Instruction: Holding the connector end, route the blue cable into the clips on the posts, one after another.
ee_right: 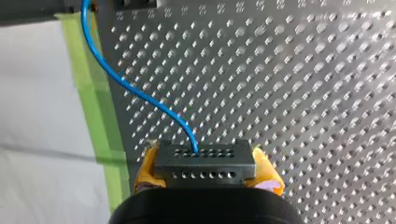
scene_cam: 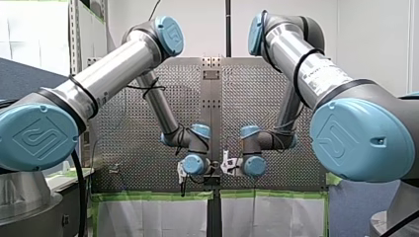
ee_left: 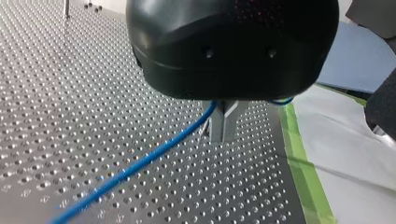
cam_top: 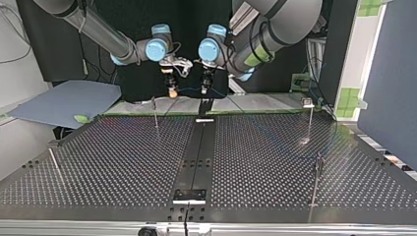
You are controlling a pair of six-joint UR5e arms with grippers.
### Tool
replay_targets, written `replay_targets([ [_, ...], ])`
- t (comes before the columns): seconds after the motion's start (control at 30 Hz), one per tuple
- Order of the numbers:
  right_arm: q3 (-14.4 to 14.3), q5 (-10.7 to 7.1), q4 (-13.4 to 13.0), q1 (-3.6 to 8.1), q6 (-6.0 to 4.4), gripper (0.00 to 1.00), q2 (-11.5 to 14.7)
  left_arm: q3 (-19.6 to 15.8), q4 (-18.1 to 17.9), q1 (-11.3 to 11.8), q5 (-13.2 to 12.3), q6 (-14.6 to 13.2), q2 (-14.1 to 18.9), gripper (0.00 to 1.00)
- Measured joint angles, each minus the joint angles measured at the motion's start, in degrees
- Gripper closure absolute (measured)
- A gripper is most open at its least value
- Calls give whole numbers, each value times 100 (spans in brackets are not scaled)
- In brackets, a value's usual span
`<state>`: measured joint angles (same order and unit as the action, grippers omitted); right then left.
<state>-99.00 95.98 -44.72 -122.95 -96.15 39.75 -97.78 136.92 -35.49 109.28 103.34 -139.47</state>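
Note:
My right gripper (ee_right: 204, 170) is shut with its yellow pads (ee_right: 145, 169) on a black connector block (ee_right: 204, 161) with rows of holes. The blue cable (ee_right: 140, 95) leaves the block and curves away over the perforated table. My left gripper (ee_left: 223, 136), black with metal fingers, is shut on the same cable (ee_left: 140, 163) just above the table. In the top view both grippers hang side by side at the far edge, right (cam_top: 172, 91) and left (cam_top: 205, 88), with a short blue span (cam_top: 189, 90) between them. Thin posts (cam_top: 155, 113) (cam_top: 311, 118) (cam_top: 317, 179) stand on the table.
A black rail (cam_top: 196, 157) runs down the table's middle. Another thin post (cam_top: 54, 164) leans at the top view's left. Green tape (ee_left: 303, 172) and white sheeting (ee_left: 355, 154) border the table's edge by the grippers. A blue-grey board (cam_top: 69, 101) lies off the table's left corner.

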Motion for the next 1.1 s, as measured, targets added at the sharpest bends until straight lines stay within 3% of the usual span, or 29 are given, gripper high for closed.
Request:
replay_targets([
  [0.23, -368, 0, -366, 140, -44, 100, -20, -1, -255, -127, -21, 2, -127, 98],
  [0.5, -581, -3, -624, 311, -85, 100, -75, 2, -546, -314, -14, 100, -405, 98],
  [0.77, -734, 87, -980, 483, -14, 100, -462, 7, -850, -525, 47, 47, -751, 98],
  [0.93, -899, 245, -1225, 610, -23, 100, -593, 43, -936, -649, 160, -16, -932, 98],
  [1.1, -941, 281, -1494, 751, -21, 100, -607, 247, -842, -866, 391, -148, -967, 98],
])
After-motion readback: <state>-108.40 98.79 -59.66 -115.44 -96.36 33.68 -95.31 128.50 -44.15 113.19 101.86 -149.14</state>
